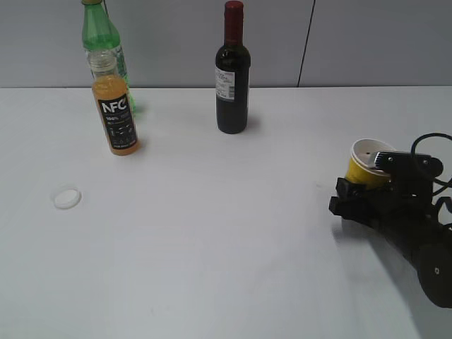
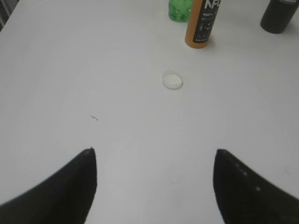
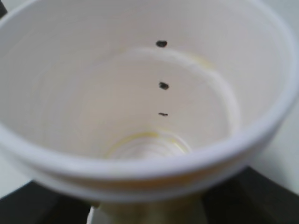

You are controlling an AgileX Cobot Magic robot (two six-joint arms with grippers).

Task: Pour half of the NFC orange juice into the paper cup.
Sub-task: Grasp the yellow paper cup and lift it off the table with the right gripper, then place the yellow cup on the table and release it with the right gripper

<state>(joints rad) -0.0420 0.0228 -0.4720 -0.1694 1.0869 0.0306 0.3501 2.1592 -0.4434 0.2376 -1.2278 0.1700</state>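
Observation:
The NFC orange juice [image 1: 116, 116] stands uncapped at the back left of the table, and its lower part shows in the left wrist view [image 2: 201, 25]. The paper cup [image 1: 366, 164], yellow outside, is at the right, tilted slightly, between the fingers of my right gripper [image 1: 369, 179]. In the right wrist view the cup [image 3: 140, 79] fills the frame, with a white, empty inside bearing a few dark specks; the gripper [image 3: 149, 212] is shut on it. My left gripper [image 2: 154, 156] is open and empty above bare table, well short of the bottle.
A white bottle cap [image 1: 67, 197] lies on the table in front of the juice and also shows in the left wrist view [image 2: 172, 80]. A green bottle [image 1: 99, 32] stands right behind the juice. A dark wine bottle [image 1: 232, 70] stands at the back centre.

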